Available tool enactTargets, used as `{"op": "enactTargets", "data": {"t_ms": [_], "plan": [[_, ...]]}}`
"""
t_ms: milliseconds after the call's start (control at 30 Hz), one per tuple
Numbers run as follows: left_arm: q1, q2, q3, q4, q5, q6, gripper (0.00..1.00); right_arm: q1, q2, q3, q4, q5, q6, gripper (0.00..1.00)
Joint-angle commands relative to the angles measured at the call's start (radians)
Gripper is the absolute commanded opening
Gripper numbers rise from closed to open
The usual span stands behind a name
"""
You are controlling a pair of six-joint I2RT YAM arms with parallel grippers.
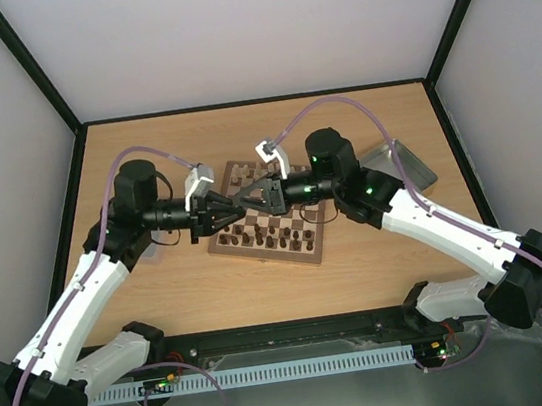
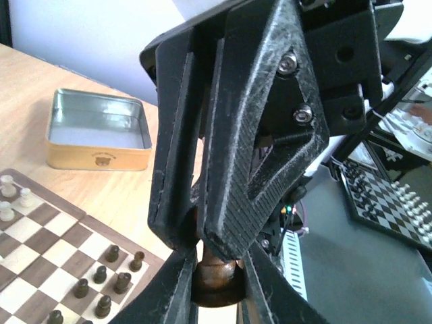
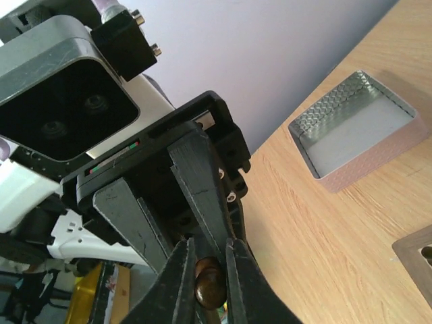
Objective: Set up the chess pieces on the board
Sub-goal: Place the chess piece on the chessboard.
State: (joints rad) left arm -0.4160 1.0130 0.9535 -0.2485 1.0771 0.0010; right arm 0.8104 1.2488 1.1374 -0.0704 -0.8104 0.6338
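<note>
Dark brown chess piece held above the board, pinched at once by nearly closed left gripper and right gripper, other dark pieces crowding near squares, cream pieces along the back edge, ranks seemingly unfinished.

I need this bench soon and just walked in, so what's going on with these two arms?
The two arms meet above the chessboard. The left gripper and the right gripper are both pinched shut on one dark chess piece, which looks like a handover. Several dark pieces stand on one side of the board and a few light ones on the other. A metal tin sits on the table beside the board.
</note>
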Motion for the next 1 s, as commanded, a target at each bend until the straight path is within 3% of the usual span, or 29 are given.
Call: {"op": "enactTargets", "data": {"t_ms": [0, 100, 167, 200, 267, 333, 500, 633, 967], "plan": [[-0.003, 0.008, 0.029, -0.066, 0.023, 0.084, 0.06, 0.004, -0.011, 0.02, -0.039, -0.076, -0.038, 0.05], [-0.003, 0.011, 0.031, -0.076, -0.027, 0.069, 0.16, 0.004, -0.01, 0.024, -0.053, -0.028, -0.058, 0.02], [-0.003, 0.013, 0.025, -0.078, -0.085, 0.038, 0.44, 0.004, -0.002, 0.031, -0.069, 0.037, -0.084, 0.02], [-0.003, 0.013, 0.02, -0.076, -0.131, 0.019, 0.53, 0.004, 0.006, 0.038, -0.08, 0.081, -0.099, 0.02], [-0.001, 0.003, -0.004, -0.067, -0.295, -0.021, 0.65, 0.005, 0.031, 0.046, -0.112, 0.209, -0.137, 0.02], [0.004, -0.02, -0.036, -0.057, -0.485, -0.073, 0.71, 0.005, 0.063, 0.042, -0.129, 0.358, -0.176, 0.02], [0.052, -0.093, -0.116, -0.015, -0.86, -0.185, 0.77, 0.034, 0.218, 0.045, -0.146, 0.699, -0.258, 0.02], [0.101, -0.143, -0.156, 0.02, -1.042, -0.234, 0.78, 0.073, 0.368, 0.09, -0.189, 0.816, -0.287, 0.02], [0.142, -0.153, -0.197, 0.054, -1.054, -0.246, 0.79, 0.115, 0.602, 0.197, -0.282, 0.834, -0.303, 0.04]]}}
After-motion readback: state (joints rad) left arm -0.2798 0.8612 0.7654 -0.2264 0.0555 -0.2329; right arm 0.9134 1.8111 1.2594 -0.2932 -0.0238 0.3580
